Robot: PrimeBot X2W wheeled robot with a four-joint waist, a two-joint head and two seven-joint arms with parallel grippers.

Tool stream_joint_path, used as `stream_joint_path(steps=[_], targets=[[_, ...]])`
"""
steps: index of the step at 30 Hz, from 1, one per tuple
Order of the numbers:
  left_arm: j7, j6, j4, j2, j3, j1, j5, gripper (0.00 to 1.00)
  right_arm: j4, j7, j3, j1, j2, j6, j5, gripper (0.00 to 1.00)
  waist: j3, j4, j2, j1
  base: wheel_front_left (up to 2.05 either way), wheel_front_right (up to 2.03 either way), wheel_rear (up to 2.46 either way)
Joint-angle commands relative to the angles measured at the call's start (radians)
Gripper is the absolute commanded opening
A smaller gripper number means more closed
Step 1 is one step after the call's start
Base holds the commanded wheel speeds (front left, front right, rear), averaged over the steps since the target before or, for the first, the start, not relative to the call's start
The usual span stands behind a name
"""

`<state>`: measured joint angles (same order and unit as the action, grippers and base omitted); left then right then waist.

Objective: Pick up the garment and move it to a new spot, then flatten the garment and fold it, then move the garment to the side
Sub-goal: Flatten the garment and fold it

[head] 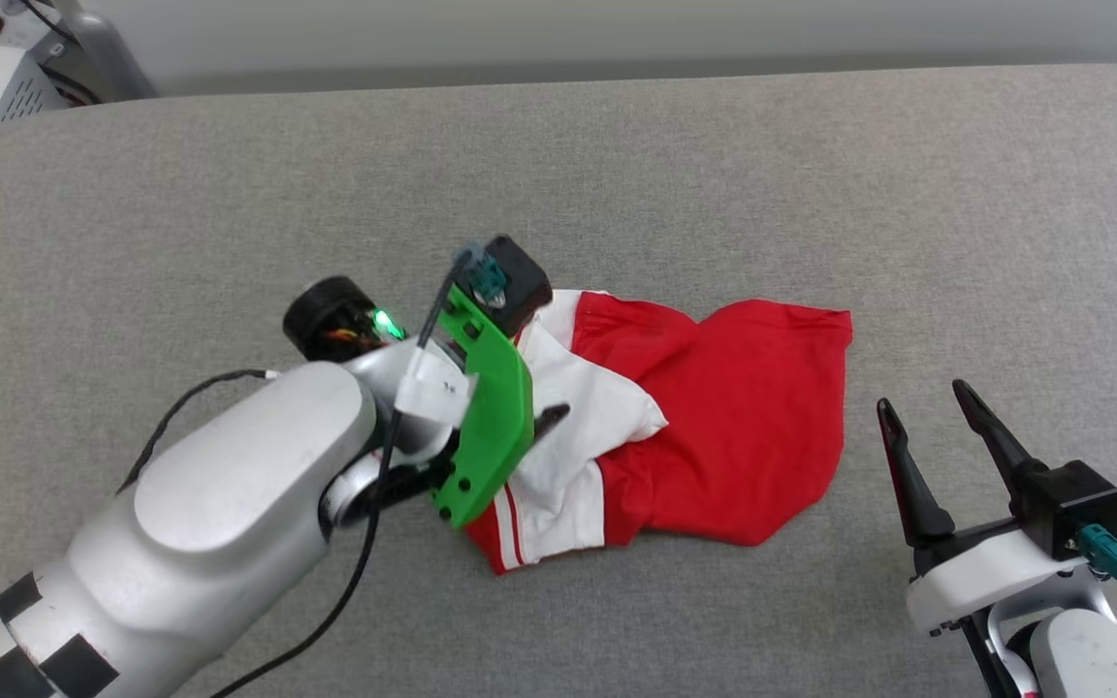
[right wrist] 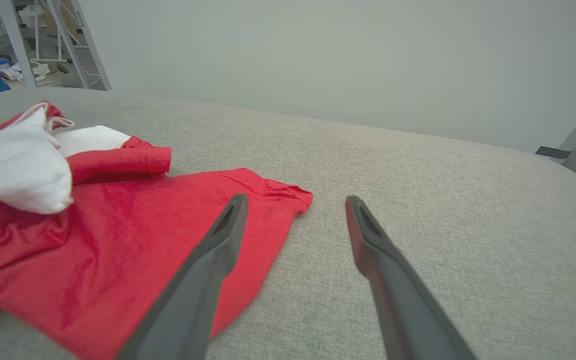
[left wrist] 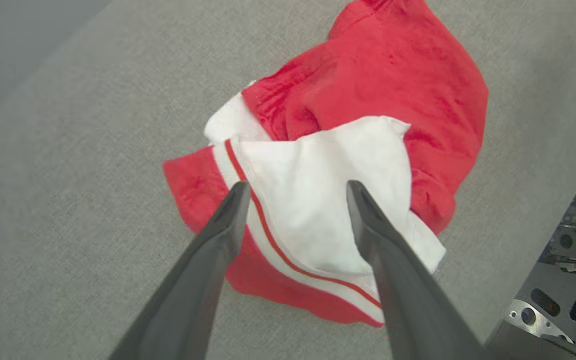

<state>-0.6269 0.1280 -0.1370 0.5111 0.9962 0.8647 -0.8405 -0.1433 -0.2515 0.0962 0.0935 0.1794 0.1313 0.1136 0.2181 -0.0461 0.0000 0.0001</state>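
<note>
Garment point(head: 733, 417) lies crumpled at mid-surface, with its red body toward the robot's right and a white sleeve point(left wrist: 318, 200) bunched at its left end. Bare grey surface point(head: 229, 194) lies open all round it (widest to the left and right). Left tool point(left wrist: 296, 186) is spread, its fingers straddling the sleeve; contact cannot be told. Right tool point(head: 922, 396) is spread and empty, near the red hem. Pale wall point(right wrist: 318, 50) stands behind.

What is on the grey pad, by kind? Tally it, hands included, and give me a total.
Shirt: 1, red and white, crumpled
Hands: 2, left hand over the shirt's white sleeve, right hand beside the shirt, both open
Grey pad: 1
Total: 4
</note>
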Motion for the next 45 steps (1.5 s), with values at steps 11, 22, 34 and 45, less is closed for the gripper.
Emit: stream_joint_path(steps=[11,22,34,45], targets=[[-0.037,0.003,-0.018,0.054,0.263,-0.046,-0.066,1.0,0.0,-0.01,-0.001,0.049,-0.004,-0.001,-0.005,1.0,0.096,-0.042,0.0,-0.0001,0.0,0.0,0.0],[0.051,0.003,-0.1,-0.005,0.284,-0.079,-0.002,0.0,-0.011,-0.01,-0.019,0.059,0.01,-0.001,-0.009,1.0,0.085,-0.019,0.0,-0.0001,0.0,0.0,0.0],[0.521,-0.084,-0.021,-0.01,0.089,-0.072,-0.03,0.0,-0.014,-0.01,-0.052,0.02,0.0,-0.001,-0.007,1.0,0.023,0.046,0.0,-0.0001,0.0,0.0,0.0],[0.833,-0.28,-0.136,0.048,-0.107,-0.327,-0.128,0.0,-0.018,-0.01,-0.088,-0.001,-0.001,-0.001,-0.008,1.0,0.02,0.055,0.0,-0.0001,0.0,0.0,0.0]])
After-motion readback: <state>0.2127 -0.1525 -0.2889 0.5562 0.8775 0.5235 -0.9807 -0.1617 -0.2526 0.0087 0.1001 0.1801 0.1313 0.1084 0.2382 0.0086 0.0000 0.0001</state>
